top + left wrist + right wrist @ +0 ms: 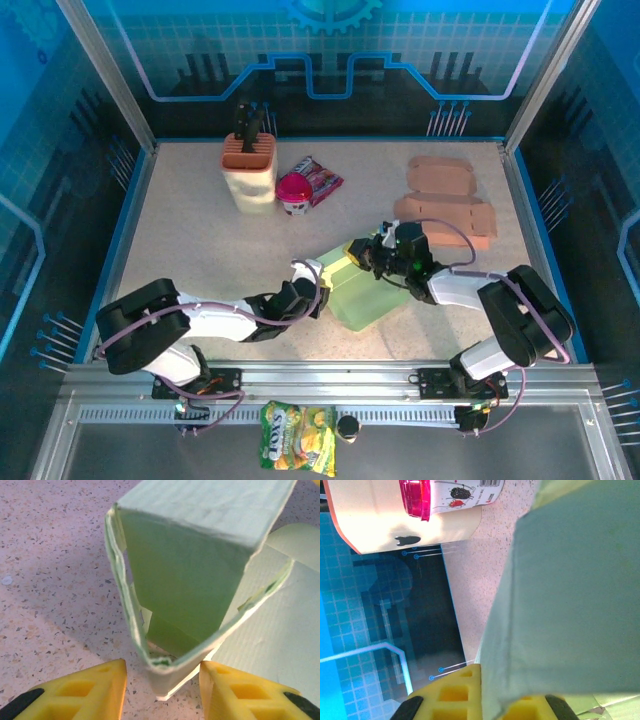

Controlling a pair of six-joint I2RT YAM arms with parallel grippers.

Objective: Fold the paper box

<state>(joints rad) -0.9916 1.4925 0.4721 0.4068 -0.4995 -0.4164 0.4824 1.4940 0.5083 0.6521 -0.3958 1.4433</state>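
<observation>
**A:** How far along is the folding looking?

**B:** Partway, I am judging. The paper box (365, 290) is sitting near the middle of the surface, a little toward the near edge. One wall is standing up and doubling over into a hollow wedge. The broad panels beside it are lying flat, so the other walls and the closing are waiting to be done.

**A:** And how is the box itself looking?

**B:** It is showing as thin, pale green card with a faint ribbed grain. The creased edges are showing whitish and a little ragged, and the raised wall is leaning rather than standing square.

**A:** What are the pincers doing?

**B:** The left pincer (162, 666) is straddling the corner of that raised wall with its jaws partly apart. One finger (235, 690) is touching the card and the other is showing a gap. The right pincer (370, 255) is pinching a panel at the box's far side, closed on the thin card.

**A:** Anything lying around it?

**B:** Flat brown blanks (445, 200) are lying toward the far right corner. A tan holder (250, 170), a pink-lidded cup (294, 192) and a snack packet (322, 178) are sitting by the far edge, well apart from the box.
</observation>
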